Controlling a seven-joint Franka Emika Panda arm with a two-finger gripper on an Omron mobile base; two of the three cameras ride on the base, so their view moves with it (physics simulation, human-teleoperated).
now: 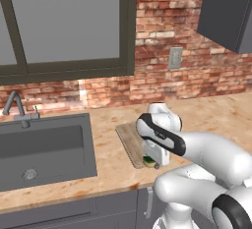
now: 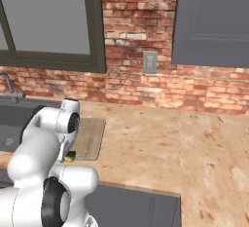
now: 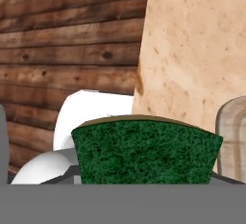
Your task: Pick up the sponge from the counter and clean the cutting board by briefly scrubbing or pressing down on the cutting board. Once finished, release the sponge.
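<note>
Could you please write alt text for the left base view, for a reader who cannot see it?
A white robot arm reaches down over a speckled tan counter and holds a green-and-yellow sponge at the near end of a wooden cutting board. A dark grey sink with a faucet lies to the left, below a window and a red brick wall.

place: home kitchen, rendered | counter (image 1: pixel 211 112): beige speckled stone, grey cabinet fronts (image 1: pixel 113 208) below | sink (image 1: pixel 44 149): dark grey basin with faucet (image 1: pixel 17 107) | wall: red brick backsplash (image 2: pixel 146 87) with outlet (image 2: pixel 150 62) | window (image 1: pixel 64 21): large, dark frame | upper cabinet (image 2: pixel 211 21): dark grey | cutting board (image 2: pixel 90 138) on counter
</note>
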